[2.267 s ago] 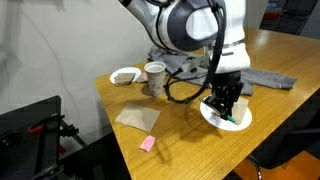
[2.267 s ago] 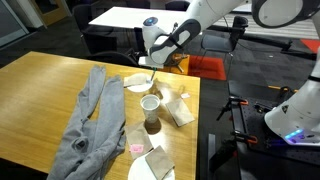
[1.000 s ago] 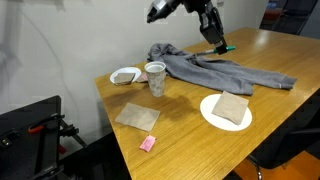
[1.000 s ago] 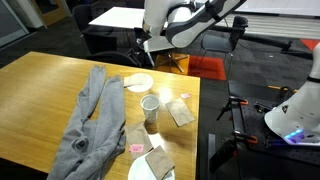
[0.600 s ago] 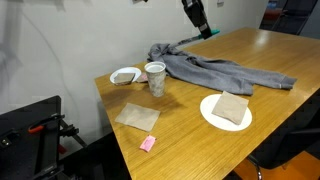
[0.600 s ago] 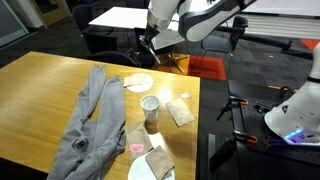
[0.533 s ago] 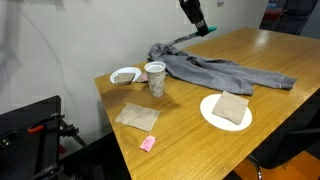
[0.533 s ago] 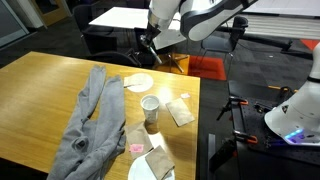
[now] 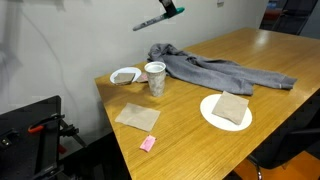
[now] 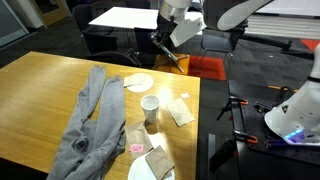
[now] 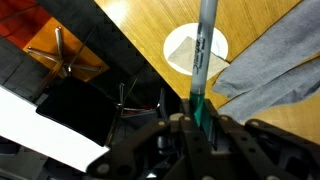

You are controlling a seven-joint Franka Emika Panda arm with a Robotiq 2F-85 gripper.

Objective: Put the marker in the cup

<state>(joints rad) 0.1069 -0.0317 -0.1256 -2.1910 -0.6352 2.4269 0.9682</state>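
Grasp seemingly done, placing not yet: thin green marker pen [image 11: 203,60] clamped between the fingers of the black gripper [image 11: 197,118], barrel jutting out past them. Held high above the wooden table [image 9: 190,130], well apart from the white paper cup with brownish print [image 9: 155,77] near the table's edge. Left to do: carrying over the cup's mouth, lowering, releasing.

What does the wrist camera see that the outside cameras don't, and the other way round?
Only the wrist view shows the tool clamped on the marker up close, with the print on it. Only the exterior views show the cup and the pink packet. Both show the grey cloth and the wooden table.
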